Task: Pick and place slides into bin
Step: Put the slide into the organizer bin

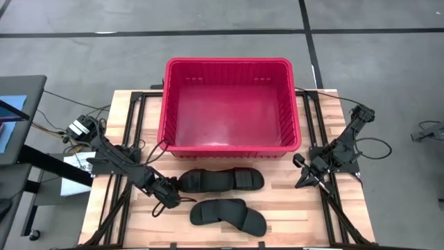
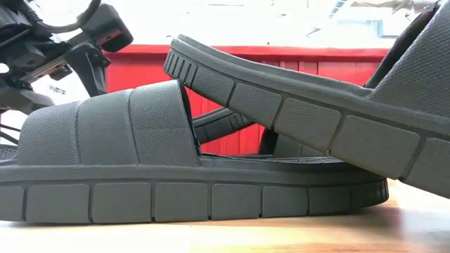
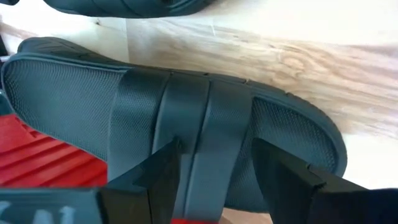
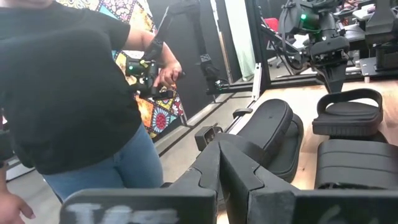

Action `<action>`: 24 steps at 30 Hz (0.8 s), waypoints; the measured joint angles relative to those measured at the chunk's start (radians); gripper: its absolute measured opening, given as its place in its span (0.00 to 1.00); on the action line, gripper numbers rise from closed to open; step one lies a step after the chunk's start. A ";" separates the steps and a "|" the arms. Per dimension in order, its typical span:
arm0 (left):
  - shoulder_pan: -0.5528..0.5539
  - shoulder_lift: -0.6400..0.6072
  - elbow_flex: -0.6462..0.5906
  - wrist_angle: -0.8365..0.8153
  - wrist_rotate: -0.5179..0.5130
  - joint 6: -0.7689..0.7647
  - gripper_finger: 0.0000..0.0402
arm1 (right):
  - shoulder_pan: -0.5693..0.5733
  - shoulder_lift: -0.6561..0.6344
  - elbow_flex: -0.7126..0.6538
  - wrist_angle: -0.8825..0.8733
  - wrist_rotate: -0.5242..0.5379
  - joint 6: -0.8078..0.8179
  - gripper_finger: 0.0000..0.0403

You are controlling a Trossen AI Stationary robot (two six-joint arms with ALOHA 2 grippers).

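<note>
Black slides lie on the wooden table in two pairs in front of the red bin (image 1: 229,64). The far pair (image 1: 220,180) overlaps and so does the near pair (image 1: 229,214). In the low view one slide (image 2: 105,165) lies flat and another (image 2: 316,105) leans tilted on it. My left gripper (image 1: 171,189) is open at the far pair's left end. One finger is over the middle of that slide's strap (image 3: 205,118), the other beyond its edge. My right gripper (image 1: 302,179) is shut and empty at the table's right side. My left gripper stands low over the left slide of the far pair, one finger (image 3: 155,180) over the middle of the strap and the other (image 3: 292,177) beyond its edge. I cannot tell whether either finger touches the slide.
The bin's near wall (image 1: 229,147) stands just behind the far pair and shows red in the left wrist view (image 3: 37,168). Black frame rails (image 1: 135,132) run along both sides of the table. A person (image 4: 68,93) stands beyond the table in the right wrist view.
</note>
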 joint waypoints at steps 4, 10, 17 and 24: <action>0.001 0.000 0.000 -0.010 -0.021 0.007 0.47 | 0.000 0.000 0.000 0.000 0.000 0.000 0.00; 0.001 0.001 -0.001 -0.018 -0.018 0.007 0.47 | 0.000 0.000 0.000 0.000 0.000 0.000 0.00; 0.001 0.002 -0.002 -0.011 -0.050 -0.005 0.47 | 0.000 0.000 0.000 0.000 0.000 0.000 0.00; 0.003 0.003 -0.002 -0.009 -0.107 -0.068 0.47 | 0.000 0.000 0.000 0.000 0.000 0.000 0.00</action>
